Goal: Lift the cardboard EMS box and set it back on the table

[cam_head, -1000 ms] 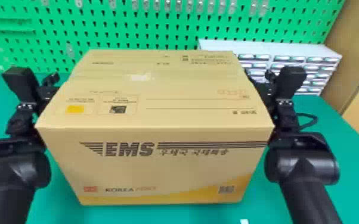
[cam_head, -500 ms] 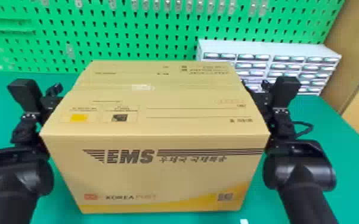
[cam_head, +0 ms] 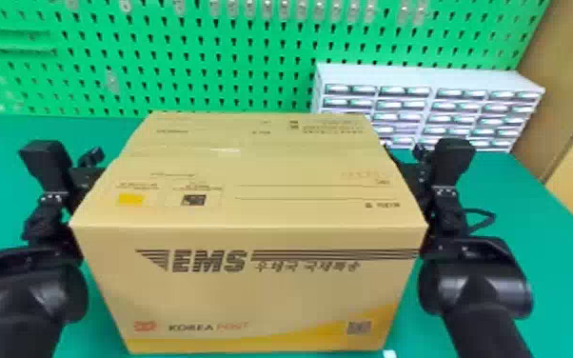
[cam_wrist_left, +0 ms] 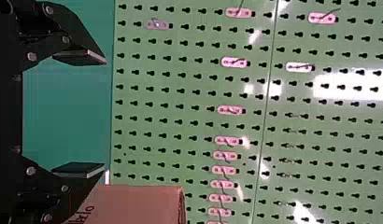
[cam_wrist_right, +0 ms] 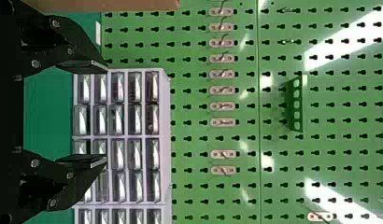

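Over the green table, the cardboard EMS box sits upright, its long axis running from the robot's left to its right and the side marked EMS facing the robot. Its top seam runs the same way. Whether its underside touches the table is hard to tell.

The box lies between the left gripper and the right gripper, one beside each short end. In the left wrist view the left gripper has its fingers spread, the box outside the gap; in the right wrist view the right gripper is likewise spread, the box beyond one finger.

The box's top is closed. Behind it to the right, against the green pegboard, stands a pale cabinet of small drawers, their contents unclear.
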